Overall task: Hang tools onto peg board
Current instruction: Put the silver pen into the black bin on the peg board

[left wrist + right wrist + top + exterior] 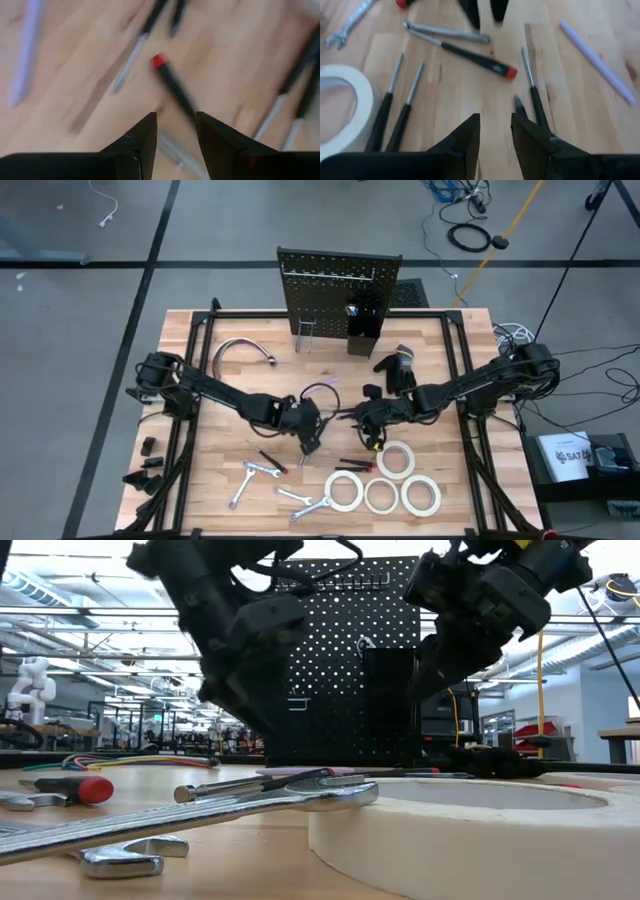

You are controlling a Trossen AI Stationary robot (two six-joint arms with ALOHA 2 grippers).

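The peg board (338,292) stands upright at the table's far edge, with hooks and a small black bin (360,340) on its front. The tools lie on the near half of the table: thin black screwdrivers (476,58), silver wrenches (297,497) and white tape rolls (397,460). My left gripper (176,142) hovers open, pointing steeply down, just above a black screwdriver with a red cap (171,85). My right gripper (495,137) is open too, slanting down over several screwdrivers (536,102), with nothing between its fingers. In the high view the two grippers (310,442) (372,435) stand close together at the table's middle.
A black glove (395,370) lies right of the peg board and a curved bundle of coloured cables at the far left. A pale purple stick (597,60) lies beside the screwdrivers. Black frame rails (185,470) run along both table sides.
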